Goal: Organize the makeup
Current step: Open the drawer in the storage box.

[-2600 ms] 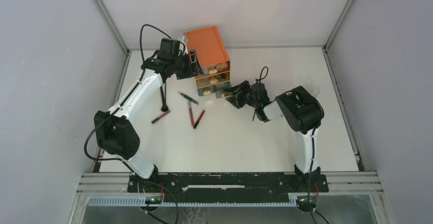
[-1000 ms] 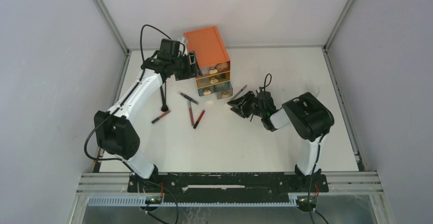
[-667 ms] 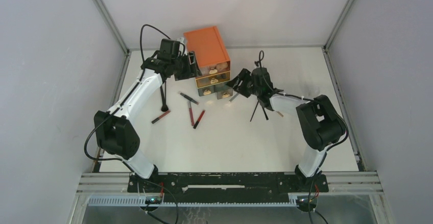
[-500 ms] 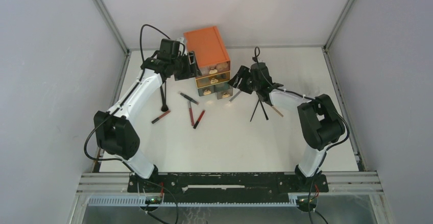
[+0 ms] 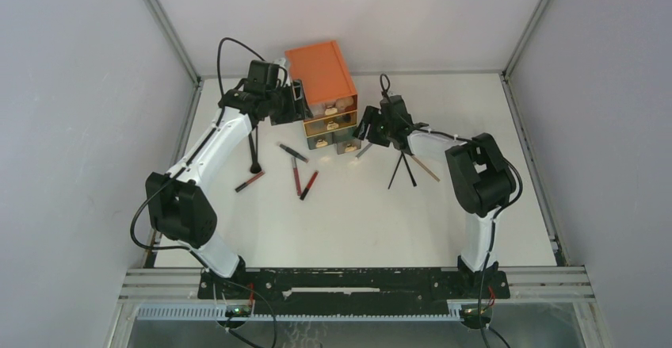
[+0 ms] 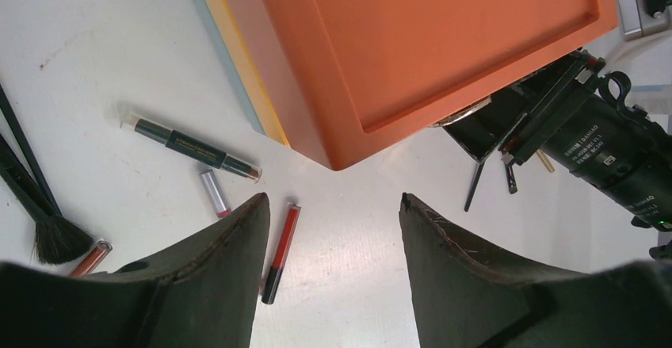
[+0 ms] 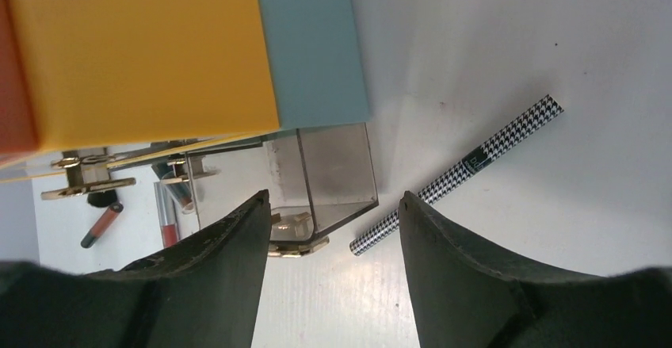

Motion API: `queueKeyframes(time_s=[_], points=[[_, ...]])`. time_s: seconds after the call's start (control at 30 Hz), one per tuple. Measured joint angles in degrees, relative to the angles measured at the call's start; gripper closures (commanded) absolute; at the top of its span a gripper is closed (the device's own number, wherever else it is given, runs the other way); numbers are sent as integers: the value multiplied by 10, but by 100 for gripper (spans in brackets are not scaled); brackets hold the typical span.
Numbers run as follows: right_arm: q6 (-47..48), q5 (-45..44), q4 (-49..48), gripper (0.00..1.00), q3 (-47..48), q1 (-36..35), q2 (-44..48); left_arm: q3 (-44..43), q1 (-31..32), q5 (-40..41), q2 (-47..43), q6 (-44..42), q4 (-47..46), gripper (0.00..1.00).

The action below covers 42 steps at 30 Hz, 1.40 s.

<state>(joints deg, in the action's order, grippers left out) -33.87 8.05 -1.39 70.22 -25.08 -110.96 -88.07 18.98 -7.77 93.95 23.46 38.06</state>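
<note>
Houndstooth pencil (image 7: 456, 175) flat on table (image 7: 515, 47), just beside clear drawer (image 7: 329, 170), seen between jaws of right gripper (image 7: 333, 199), spread and empty, left gripper (image 6: 333, 201) spread too by chest (image 6: 444, 39) corner, red pencil (image 6: 283, 241) beneath, overhead shows crossed brushes (image 5: 399, 172).

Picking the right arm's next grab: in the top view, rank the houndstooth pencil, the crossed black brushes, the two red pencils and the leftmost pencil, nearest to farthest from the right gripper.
From the right gripper:
1. Houndstooth pencil, just nearside of it, beside the orange chest.
2. Crossed black brushes, to its right.
3. Two red pencils, mid-table.
4. Leftmost pencil, far left.
</note>
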Motion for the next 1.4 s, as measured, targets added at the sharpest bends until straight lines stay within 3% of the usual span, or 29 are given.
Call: queueKeyframes(time_s=[1.4], points=[[114,32,159,43,53,-3,7,0,0,5,0,-5,2,34]])
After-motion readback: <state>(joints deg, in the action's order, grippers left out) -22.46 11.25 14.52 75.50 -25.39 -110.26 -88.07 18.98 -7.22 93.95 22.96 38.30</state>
